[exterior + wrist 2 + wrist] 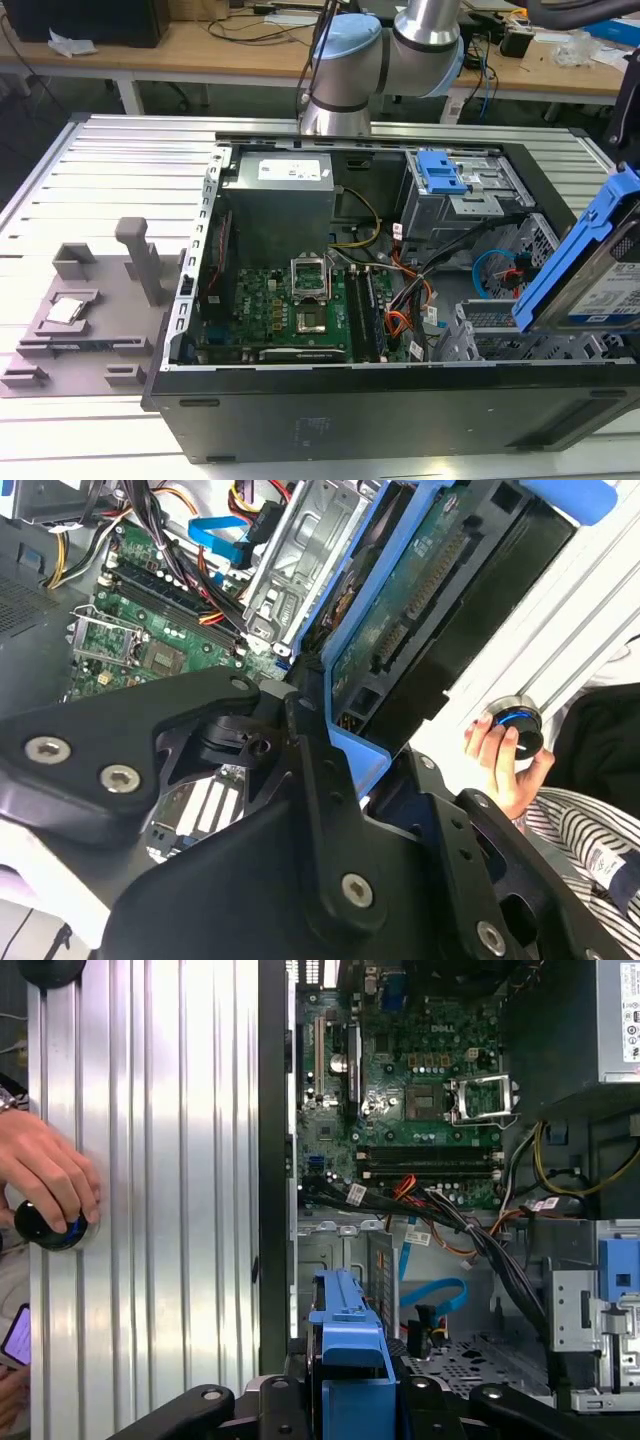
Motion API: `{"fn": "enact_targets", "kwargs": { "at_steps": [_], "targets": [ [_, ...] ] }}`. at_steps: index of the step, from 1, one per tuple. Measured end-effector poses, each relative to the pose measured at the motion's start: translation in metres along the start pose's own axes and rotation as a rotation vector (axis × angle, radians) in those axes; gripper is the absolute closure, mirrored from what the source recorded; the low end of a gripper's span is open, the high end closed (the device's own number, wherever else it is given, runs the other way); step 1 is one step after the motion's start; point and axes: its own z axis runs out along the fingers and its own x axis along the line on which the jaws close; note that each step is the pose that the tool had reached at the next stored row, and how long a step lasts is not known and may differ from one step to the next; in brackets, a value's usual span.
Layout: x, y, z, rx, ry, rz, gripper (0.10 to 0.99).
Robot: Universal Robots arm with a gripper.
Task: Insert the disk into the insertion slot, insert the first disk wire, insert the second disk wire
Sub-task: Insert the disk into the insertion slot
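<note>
An open desktop computer case (pixel 300 420) is being shown lying on its side on a ribbed metal tabletop (pixel 110 170). The disk (pixel 592 275), a silver drive framed by a bright blue carrier, is being held tilted in the air at the exterior view's right, over the near corner of the case. Just beneath it the insertion slot (pixel 500 335), a grey perforated metal cage, is being left unfilled; whether the disk's lower corner is touching the cage cannot be told. In the first wrist view the disk (pixel 345 1345) is being clamped by the gripper (pixel 345 1392), with black jaws pressed against both sides of the blue carrier. Beyond it a green motherboard (pixel 420 1090) and a looped blue cable (pixel 440 1295) are being seen inside the case. A round black button (pixel 45 1230) on the tabletop is being covered by a person's hand (pixel 45 1175). In the second wrist view the disk's green circuit side (pixel 420 590) is being turned toward the camera.
</note>
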Motion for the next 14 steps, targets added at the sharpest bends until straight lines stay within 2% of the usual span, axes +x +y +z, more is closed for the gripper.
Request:
{"fn": "enact_targets", "kwargs": {
  "at_steps": [14],
  "targets": [
    [0.0,-0.0005,0.0129,0.0,0.0,0.0,0.718]
  ]
}}
